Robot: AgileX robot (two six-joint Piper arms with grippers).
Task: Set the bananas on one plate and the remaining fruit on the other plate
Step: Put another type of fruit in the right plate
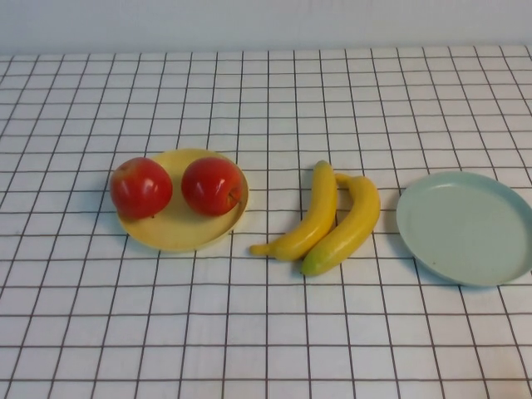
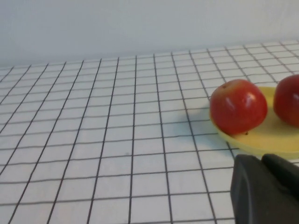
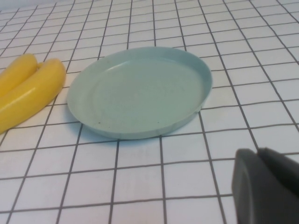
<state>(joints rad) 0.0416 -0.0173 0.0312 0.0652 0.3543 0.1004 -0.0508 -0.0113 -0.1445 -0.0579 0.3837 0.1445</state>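
Yellow, glossy bananas [image 1: 328, 220] lie side by side on the checked cloth [image 1: 266, 332], long axes slanting (between the plates). Two shiny red apples [image 1: 176, 187] sit on the yellow plate [image 1: 179, 233]; the blue-green plate [image 1: 465, 226] holds nothing. Left gripper [image 2: 264, 189] hangs near the apples, right gripper [image 3: 266, 186] near the blue-green plate.

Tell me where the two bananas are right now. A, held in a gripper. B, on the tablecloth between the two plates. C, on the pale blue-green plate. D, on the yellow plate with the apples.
B: the bananas lie side by side on the checked tablecloth, between the yellow plate holding the apples and the blue-green plate. The left gripper and right gripper show only in their wrist views, holding nothing.
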